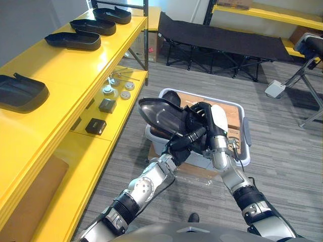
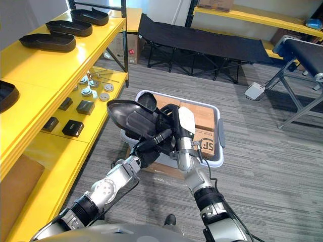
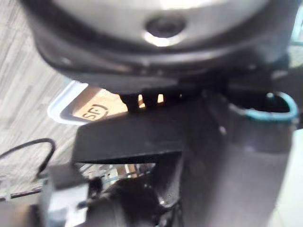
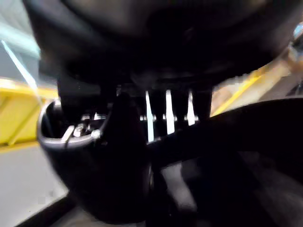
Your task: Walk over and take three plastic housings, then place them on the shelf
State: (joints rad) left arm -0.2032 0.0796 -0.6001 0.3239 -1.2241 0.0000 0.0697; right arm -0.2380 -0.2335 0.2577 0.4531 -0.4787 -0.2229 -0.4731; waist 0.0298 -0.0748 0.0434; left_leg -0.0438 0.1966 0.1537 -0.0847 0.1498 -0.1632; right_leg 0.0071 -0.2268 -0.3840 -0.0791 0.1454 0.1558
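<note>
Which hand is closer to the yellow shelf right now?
Left. The left hand is closing on the plastic housing on the side toward the yellow shelf. The right hand grips it just beyond, farther from the shelf, above the white bin.

Floor: grey striped carpet.
Left: yellow shelf, two levels, along a grey wall.
Rear: black folding cot on crossed legs, before a pale wall.
Rear right: second yellow rack.
Right: padded bench on grey legs; small white box on the carpet just beside it.
</note>
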